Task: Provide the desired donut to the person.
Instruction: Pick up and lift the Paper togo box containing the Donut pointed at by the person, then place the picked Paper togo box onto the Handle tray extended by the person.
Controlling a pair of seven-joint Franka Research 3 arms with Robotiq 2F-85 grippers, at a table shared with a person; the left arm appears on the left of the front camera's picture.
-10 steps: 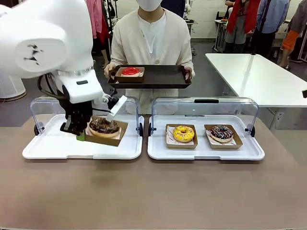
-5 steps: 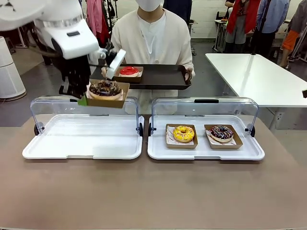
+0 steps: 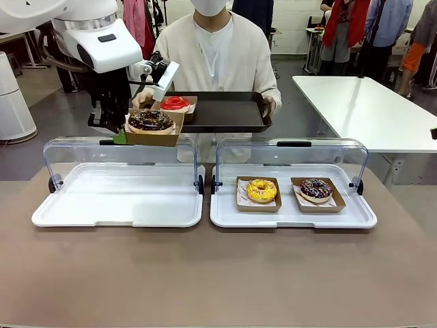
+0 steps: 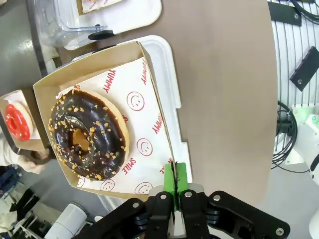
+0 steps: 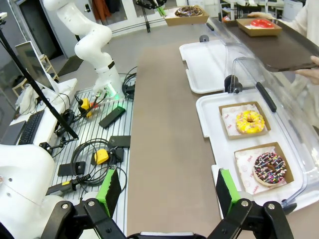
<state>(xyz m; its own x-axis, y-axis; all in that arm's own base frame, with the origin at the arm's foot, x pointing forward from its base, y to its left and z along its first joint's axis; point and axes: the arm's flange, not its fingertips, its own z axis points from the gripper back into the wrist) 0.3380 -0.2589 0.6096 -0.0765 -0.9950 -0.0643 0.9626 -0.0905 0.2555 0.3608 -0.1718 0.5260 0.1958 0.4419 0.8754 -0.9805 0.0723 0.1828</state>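
A chocolate donut with nut bits (image 3: pixel 151 120) lies in a brown paper tray (image 3: pixel 154 138) held in the air above the left case's raised lid. My left gripper (image 3: pixel 117 134) is shut on that tray's near-left edge; in the left wrist view the green pads (image 4: pixel 181 175) pinch the cardboard wall beside the donut (image 4: pixel 88 134). The person (image 3: pixel 218 51) stands across the table holding a dark serving tray (image 3: pixel 229 113) with a red donut (image 3: pixel 175 103) on it, just behind the held donut. My right gripper (image 5: pixel 168 190) hangs open and holds nothing, back over the table's near side.
Two white display trays with raised clear lids sit on the brown table. The left one (image 3: pixel 116 205) is bare; the right one (image 3: pixel 293 213) holds a yellow donut (image 3: pixel 261 190) and a dark sprinkled donut (image 3: pixel 315 188). A white table (image 3: pixel 362 109) stands at the back right.
My left arm has lifted the chocolate donut in its paper tray out of the left white tray and carried it up towards the person's serving tray. The person has shifted that tray slightly.
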